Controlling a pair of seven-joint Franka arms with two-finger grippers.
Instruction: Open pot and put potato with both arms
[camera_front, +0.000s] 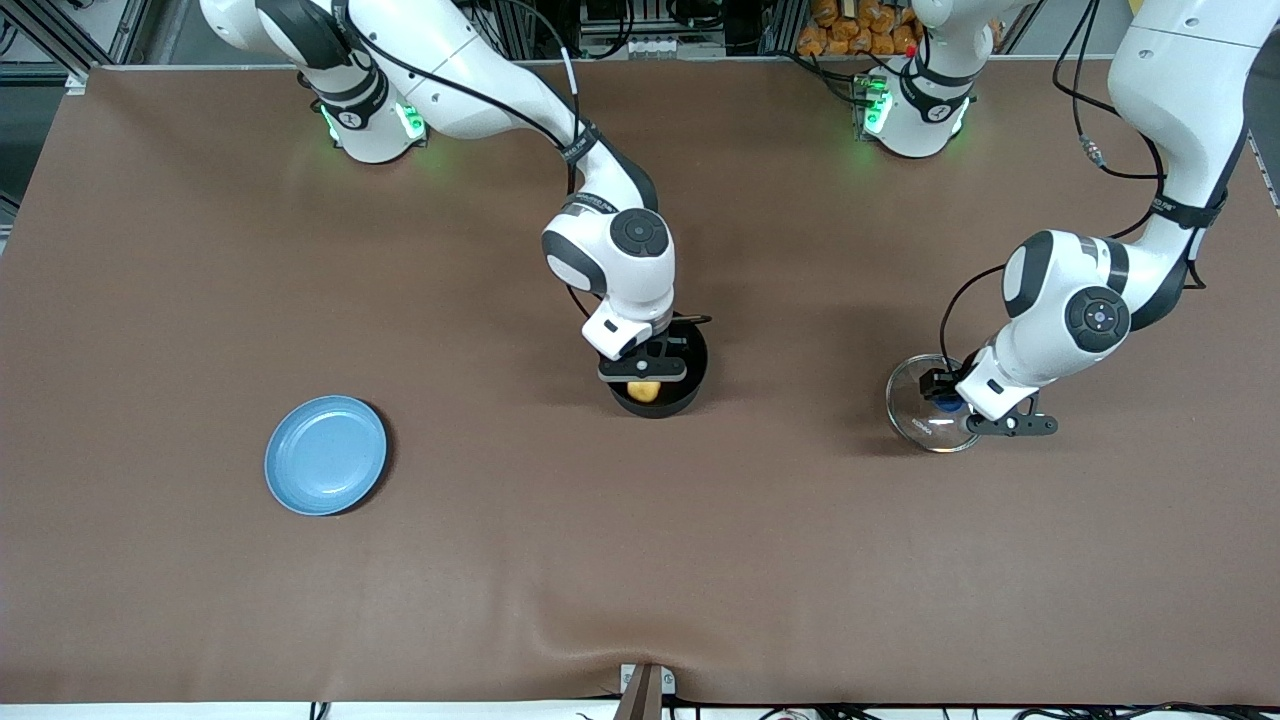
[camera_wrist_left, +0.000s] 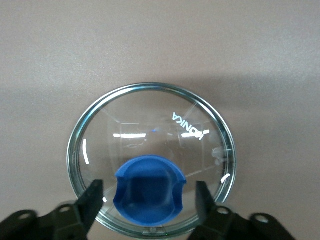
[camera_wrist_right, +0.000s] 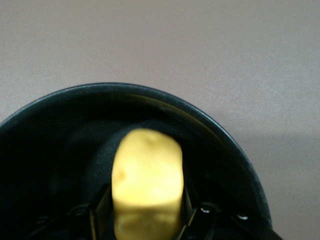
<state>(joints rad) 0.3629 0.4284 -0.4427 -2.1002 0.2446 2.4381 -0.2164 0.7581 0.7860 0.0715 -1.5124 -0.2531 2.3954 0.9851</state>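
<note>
Potato (camera_wrist_right: 146, 182) in pot (camera_front: 690, 385) between right gripper (camera_front: 643, 382) fingers, left gripper (camera_wrist_left: 147, 197) spread around lid knob (camera_wrist_left: 149, 189)

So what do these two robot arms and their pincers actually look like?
Both are chunky white jointed arms, the left arm and the right arm, with black bands and round black caps at the joints. Black cables run along them, and green lights glow at their bases. The left gripper and right gripper are black two-fingered pincers.

In the front view the right arm's wrist covers most of the small round black saucepan (camera_front: 690, 385), hiding its handle. The right wrist view crops the yellow-orange potato (camera_wrist_right: 146, 185); the left wrist view shows the whole clear glass lid (camera_wrist_left: 150, 135).
</note>
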